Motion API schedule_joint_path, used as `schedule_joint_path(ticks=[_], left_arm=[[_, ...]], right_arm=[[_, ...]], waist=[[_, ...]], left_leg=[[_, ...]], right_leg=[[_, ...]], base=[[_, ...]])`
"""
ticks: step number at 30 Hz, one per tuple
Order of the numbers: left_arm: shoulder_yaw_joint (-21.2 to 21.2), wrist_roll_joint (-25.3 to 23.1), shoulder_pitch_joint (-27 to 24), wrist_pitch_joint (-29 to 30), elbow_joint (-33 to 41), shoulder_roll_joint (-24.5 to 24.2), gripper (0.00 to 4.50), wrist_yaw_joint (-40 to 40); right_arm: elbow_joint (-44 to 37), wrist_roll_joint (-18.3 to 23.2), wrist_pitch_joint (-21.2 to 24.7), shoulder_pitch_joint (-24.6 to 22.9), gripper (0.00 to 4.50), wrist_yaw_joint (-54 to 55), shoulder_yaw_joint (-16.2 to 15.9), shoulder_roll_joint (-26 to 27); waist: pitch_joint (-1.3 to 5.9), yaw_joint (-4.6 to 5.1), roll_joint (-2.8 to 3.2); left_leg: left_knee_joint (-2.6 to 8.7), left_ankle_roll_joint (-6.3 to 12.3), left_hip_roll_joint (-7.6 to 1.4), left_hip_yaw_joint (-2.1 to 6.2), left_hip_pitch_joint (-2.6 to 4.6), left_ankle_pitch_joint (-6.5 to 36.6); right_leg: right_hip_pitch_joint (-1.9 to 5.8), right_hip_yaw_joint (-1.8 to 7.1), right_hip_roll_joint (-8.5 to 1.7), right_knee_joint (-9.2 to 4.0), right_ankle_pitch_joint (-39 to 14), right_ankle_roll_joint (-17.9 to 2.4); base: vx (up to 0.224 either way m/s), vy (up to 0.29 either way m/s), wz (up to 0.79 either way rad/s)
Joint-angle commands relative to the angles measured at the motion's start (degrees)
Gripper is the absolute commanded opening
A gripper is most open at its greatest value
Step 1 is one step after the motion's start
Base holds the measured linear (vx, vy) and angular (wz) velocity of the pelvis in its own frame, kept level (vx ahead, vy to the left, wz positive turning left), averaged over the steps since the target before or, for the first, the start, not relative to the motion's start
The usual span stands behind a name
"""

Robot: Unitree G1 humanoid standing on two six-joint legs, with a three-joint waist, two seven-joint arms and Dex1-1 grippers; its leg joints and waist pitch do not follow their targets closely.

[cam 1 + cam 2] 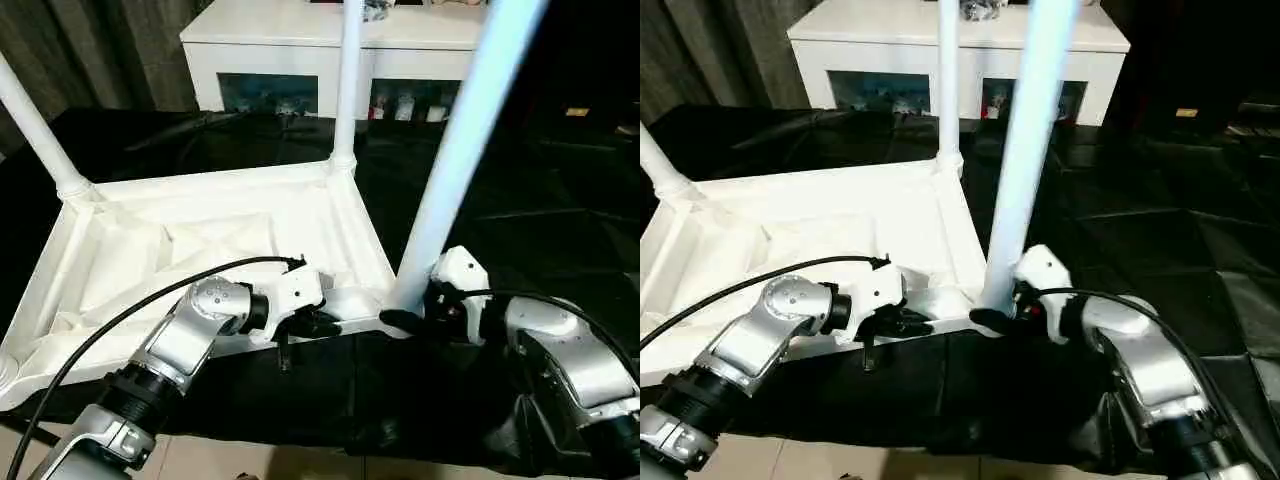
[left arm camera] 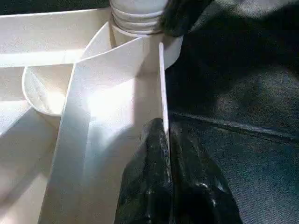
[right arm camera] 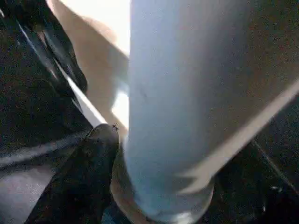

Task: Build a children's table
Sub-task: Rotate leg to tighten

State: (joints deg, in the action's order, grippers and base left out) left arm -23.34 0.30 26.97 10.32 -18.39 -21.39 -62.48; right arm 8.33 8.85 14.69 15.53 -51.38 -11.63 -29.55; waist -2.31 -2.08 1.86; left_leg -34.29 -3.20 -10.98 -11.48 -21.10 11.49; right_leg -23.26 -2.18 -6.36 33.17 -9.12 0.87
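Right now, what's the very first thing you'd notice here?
An upside-down white table top lies on black cloth, its legs poking straight up. The nearest leg stands in the near corner, where the right gripper holds its base. The left gripper pinches the near rim beside it.

Upturned table top (image 1: 200, 240), apparently on black sheet (image 1: 500, 230)

A white low cabinet (image 1: 330, 45) stood at the back of the room, its flat top brightly lit and its front set with dark glass openings (image 1: 268, 93) in which small items showed dimly. Grey curtains (image 1: 90, 50) hung behind it on the left. A black glossy sheet (image 1: 520, 200) covered the work surface, creased and catching pale reflections. Along the near edge, light floor tiles (image 1: 290, 462) with thin joints were visible.
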Motion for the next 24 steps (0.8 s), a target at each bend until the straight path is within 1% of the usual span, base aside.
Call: schedule_joint_path(ticks=[1, 2, 3, 4, 7, 8, 14, 17, 18, 19, 20, 21, 22, 23, 24], left_arm=[[-0.2, -0.1, 1.9, -1.5, 0.5, 0.2, 0.0, -0.8], [-0.2, -0.1, 1.9, -1.5, 0.4, 0.1, 0.0, -0.8], [-0.1, -0.1, 2.0, -1.5, 0.3, 0.0, 0.0, -0.9], [-0.1, -0.1, 2.0, -1.6, 0.1, -0.1, 0.0, -0.9], [0.1, -0.2, 2.1, -1.8, -0.1, -0.2, 0.0, -0.8], [0.2, -0.2, 2.2, -1.7, -0.2, -0.2, 0.0, -0.8], [0.3, -0.1, 2.3, -1.8, -0.6, -0.1, 0.0, -0.9], [0.3, -0.2, 2.1, -0.6, -1.3, 0.3, 0.0, -0.3], [0.3, -0.5, 2.1, -0.2, -2.0, 1.0, 0.0, 0.9], [0.4, -0.7, 2.2, 0.1, -2.4, 1.5, 0.0, 1.8], [0.4, -0.7, 2.2, 0.1, -2.4, 1.5, 0.0, 1.8], [0.5, -1.0, 2.4, 0.9, -3.2, 2.6, 0.0, 3.4], [0.7, -1.7, 3.0, 1.6, -4.8, 4.6, 0.0, 6.6], [0.8, -2.0, 3.2, 1.7, -5.3, 5.1, 0.0, 7.6], [1.2, -3.4, 4.4, 2.4, -8.2, 8.2, 0.0, 13.1]], right_arm=[[1.4, -0.5, 0.2, 0.7, 3.22, -0.1, -1.0, 0.8], [1.5, -0.3, 0.1, 0.6, 3.22, -0.4, -1.0, 0.7], [1.5, -0.1, 0.2, 0.6, 2.95, -0.5, -0.9, 0.7], [1.8, 0.0, -0.1, 0.6, 2.95, -0.7, -0.9, 0.8], [2.1, 0.2, -0.4, 0.6, 2.75, -0.9, -0.8, 0.8], [2.3, 0.4, -0.6, 0.6, 2.75, -0.9, -0.6, 1.0], [2.6, 1.4, -0.5, 0.5, 2.67, -1.7, 0.2, 1.9], [4.2, 2.2, 0.3, 0.1, 2.67, 0.3, 1.1, 3.7], [6.5, 1.4, 0.6, 0.6, 2.67, 4.1, 2.0, 5.4], [8.1, 0.7, 0.8, 1.1, 2.67, 6.9, 2.6, 6.6], [8.1, 0.7, 0.8, 1.1, 2.66, 6.9, 2.6, 6.6], [10.4, 0.0, 1.1, 1.7, 2.66, 11.4, 3.7, 8.6], [13.3, -0.8, 1.6, 2.8, 2.66, 18.6, 5.6, 11.7], [14.0, -0.9, 1.8, 3.0, 2.66, 20.5, 6.1, 12.6], [17.1, -1.6, 3.0, 4.3, 2.66, 30.1, 8.8, 16.9]], waist=[[3.25, 0.22, -0.58], [3.25, 0.28, -0.59], [3.32, 0.23, -0.56], [3.33, 0.25, -0.51], [3.28, 0.25, -0.51], [3.28, 0.22, -0.44], [3.27, 0.31, -0.51], [3.23, 0.38, -0.52], [3.19, 0.41, -0.54], [3.18, 0.5, -0.41], [3.13, 0.59, -0.41], [3.1, 0.85, -0.68], [3.03, 0.94, -0.54], [2.94, 1.15, -0.49], [2.98, 1.47, -0.51]], left_leg=[[4.8, 1.45, -1.69, 0.74, 0.62, 15.0], [4.81, 1.67, -1.7, 0.77, 0.54, 14.8], [4.74, 1.82, -1.74, 0.73, 0.72, 14.6], [4.69, 1.99, -1.71, 0.7, 0.72, 14.5], [4.74, 1.95, -1.73, 0.71, 0.71, 14.9], [4.76, 1.89, -1.74, 0.73, 0.72, 14.9], [4.8, 1.72, -1.74, 0.76, 0.69, 15.4], [4.78, 1.72, -1.68, 0.71, 0.67, 15.6], [4.87, 1.46, -1.69, 0.79, 0.65, 16.2], [4.87, 0.99, -1.68, 0.79, 0.71, 16.3], [4.91, 0.67, -1.61, 0.77, 0.75, 16.6], [5.08, 0.17, -1.57, 0.87, 0.65, 17.7], [5.17, -0.4, -1.5, 1.0, 0.72, 18.8], [5.21, -0.84, -1.49, 0.99, 0.82, 19.3], [5.26, -1.56, -1.42, 1.12, 0.92, 20.6]], right_leg=[[2.18, 1.24, -1.18, -3.35, -14.0, -12.2], [2.24, 1.18, -1.17, -3.26, -13.7, -12.4], [2.17, 1.17, -1.15, -3.25, -13.3, -12.6], [2.17, 1.18, -1.1, -3.2, -12.8, -12.9], [2.22, 1.15, -1.12, -3.24, -13.5, -12.9], [2.21, 1.15, -1.12, -3.25, -13.6, -12.9], [2.23, 1.11, -1.11, -3.3, -14.2, -12.8], [2.16, 1.14, -1.16, -3.39, -14.7, -12.9], [2.19, 1.08, -1.15, -3.48, -15.8, -12.5], [1.97, 1.11, -1.2, -3.52, -16.2, -12.5], [1.93, 1.08, -1.1, -3.62, -16.8, -12.4], [1.93, 1.02, -1.11, -3.74, -18.4, -11.8], [1.88, 0.96, -1.09, -3.85, -20.0, -11.1], [1.66, 0.95, -1.06, -3.99, -20.9, -10.8], [1.52, 0.9, -1.09, -4.18, -22.4, -10.2]], base=[[0.0, 0.0, 0.0], [0.0, 0.0, 0.0], [0.0, 0.0, 0.0], [0.0, 0.0, 0.0], [0.0, 0.0, 0.0], [0.0, 0.0, 0.0], [0.0, 0.0, 0.0], [0.0, 0.0, 0.0], [0.0, 0.0, 0.0], [0.0, 0.0, 0.0], [0.0, 0.0, 0.0], [0.0, 0.0, 0.0], [0.0, 0.0, 0.0], [0.0, 0.0, 0.0], [0.0, 0.0, 0.0]])
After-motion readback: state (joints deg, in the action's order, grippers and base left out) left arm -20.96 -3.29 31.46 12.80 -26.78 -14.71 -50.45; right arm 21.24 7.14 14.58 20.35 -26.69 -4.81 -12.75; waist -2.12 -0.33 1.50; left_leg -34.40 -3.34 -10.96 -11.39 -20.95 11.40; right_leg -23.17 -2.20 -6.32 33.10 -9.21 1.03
